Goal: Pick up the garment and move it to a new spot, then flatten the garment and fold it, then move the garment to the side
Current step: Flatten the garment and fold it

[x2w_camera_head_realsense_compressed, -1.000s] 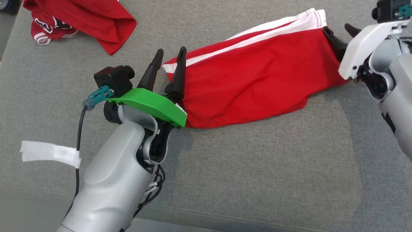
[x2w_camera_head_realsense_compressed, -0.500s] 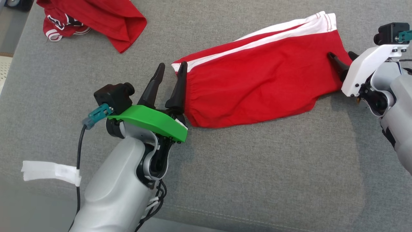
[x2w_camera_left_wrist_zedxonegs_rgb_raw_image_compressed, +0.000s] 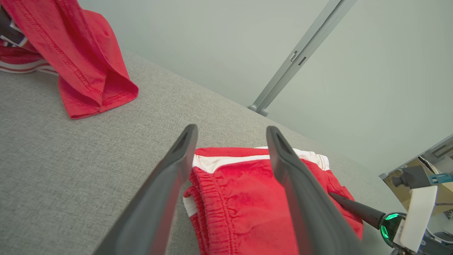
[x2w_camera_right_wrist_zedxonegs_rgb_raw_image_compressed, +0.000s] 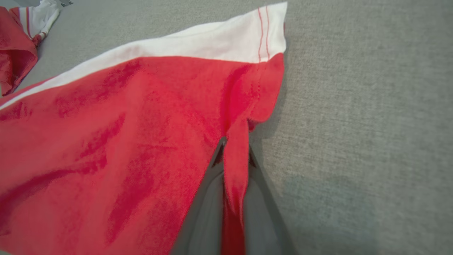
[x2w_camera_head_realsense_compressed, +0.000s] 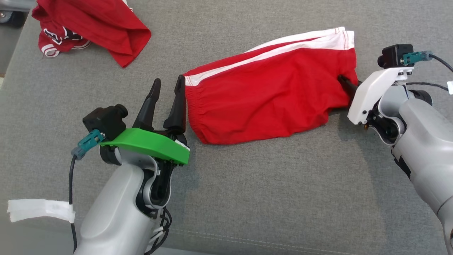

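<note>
Right claw point(x2w_camera_head_realsense_compressed: 344, 80) has gone from spread to pinched tight on the leg-hem edge of the red shorts point(x2w_camera_head_realsense_compressed: 265, 95) (a fold of cloth is bunched between its fingers in the right wrist view). Left claw point(x2w_camera_head_realsense_compressed: 168, 81) is spread apart, holding nothing, just beside the elastic waistband end. Shorts lie mostly flat mid grey upholstered surface point(x2w_camera_head_realsense_compressed: 247, 184), well apart from a second red garment point(x2w_camera_head_realsense_compressed: 95, 24). Light, floppy cloth that will probably sag; best to take the waistband corner too.
</note>
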